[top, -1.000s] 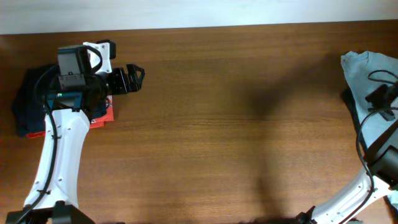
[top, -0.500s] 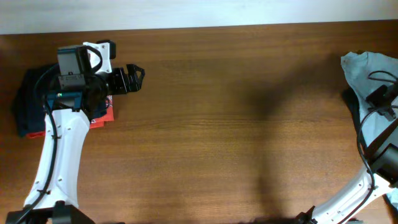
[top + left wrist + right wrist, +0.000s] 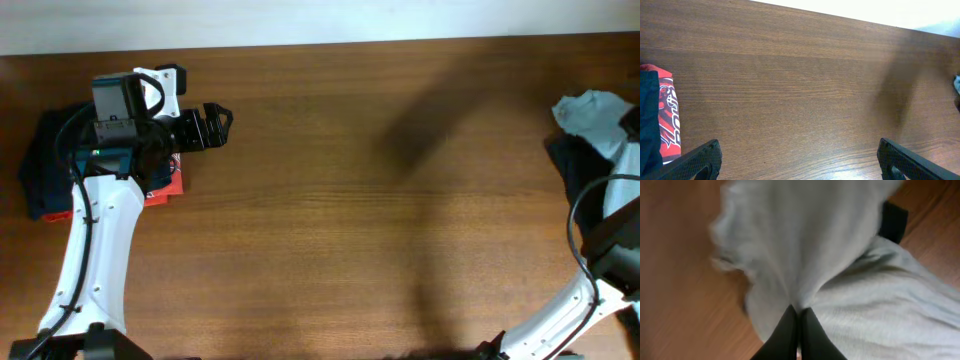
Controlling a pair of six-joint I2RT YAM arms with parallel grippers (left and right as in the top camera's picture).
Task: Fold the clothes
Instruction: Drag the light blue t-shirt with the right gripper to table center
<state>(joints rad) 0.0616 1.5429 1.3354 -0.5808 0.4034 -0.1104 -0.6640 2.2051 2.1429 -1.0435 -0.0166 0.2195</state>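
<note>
Because the pale grey-blue T-shirt is thin, soft cotton, it will likely weigh almost nothing and carry no stiffness, so it should sag, stretch and bunch wherever it is not supported. It lies crumpled at the far right edge of the overhead frame, in the upper part, partly over a dark loose garment just below it. In the blurred right wrist view the right gripper has its fingers pressed together on a gathered tuck of the shirt, with cloth fanning out from the tips toward the top of the frame. A pinch in mid-fabric like this would probably drag the shirt as a lump. Spreading it flat on the table would go better from a hem, shoulder seam or sleeve edge, though no such edge can be picked out in the heap. The weave should give enough friction not to slip, but the dark garment could catch and trail along. At upper left of the overhead frame the left gripper stands spread wide and empty, beside the folded navy and red garments, well apart from the shirt.
</note>
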